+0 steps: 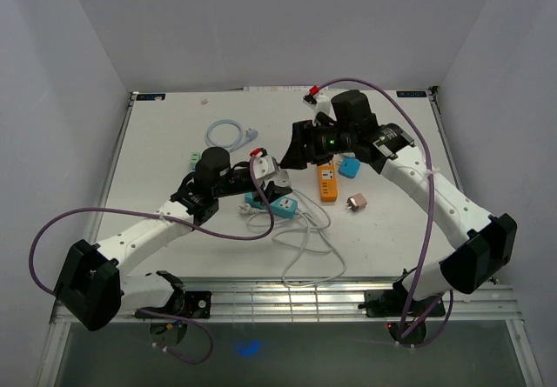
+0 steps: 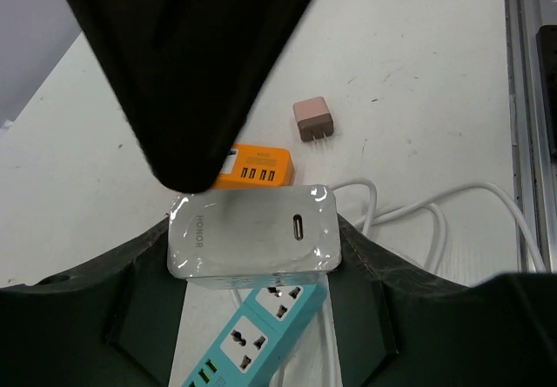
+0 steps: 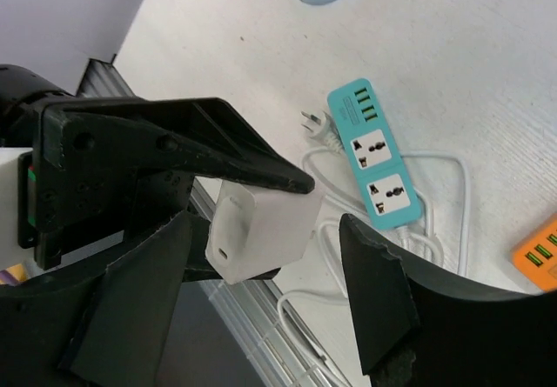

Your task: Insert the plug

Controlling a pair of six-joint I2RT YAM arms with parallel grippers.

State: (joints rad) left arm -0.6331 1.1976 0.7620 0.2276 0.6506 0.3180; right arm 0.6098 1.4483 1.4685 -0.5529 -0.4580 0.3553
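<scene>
My left gripper (image 2: 252,256) is shut on a white HONOR charger (image 2: 252,230), held high above the teal power strip (image 2: 252,335), over its end socket. In the top view the left gripper (image 1: 271,176) is at the table's middle, with the strip (image 1: 271,204) under it. My right gripper (image 3: 261,304) is open. Its fingers (image 3: 383,291) stand on either side of the charger (image 3: 261,226) without touching it. In the top view the right gripper (image 1: 294,148) is just behind the left one. The charger's prongs are hidden.
An orange power strip (image 1: 327,183), a blue adapter (image 1: 350,168) and a pink adapter (image 1: 355,202) lie to the right of the teal strip. The strip's white cord (image 1: 305,239) loops toward the near edge. A blue cable coil (image 1: 228,133) and a green adapter (image 1: 193,156) lie at the back left.
</scene>
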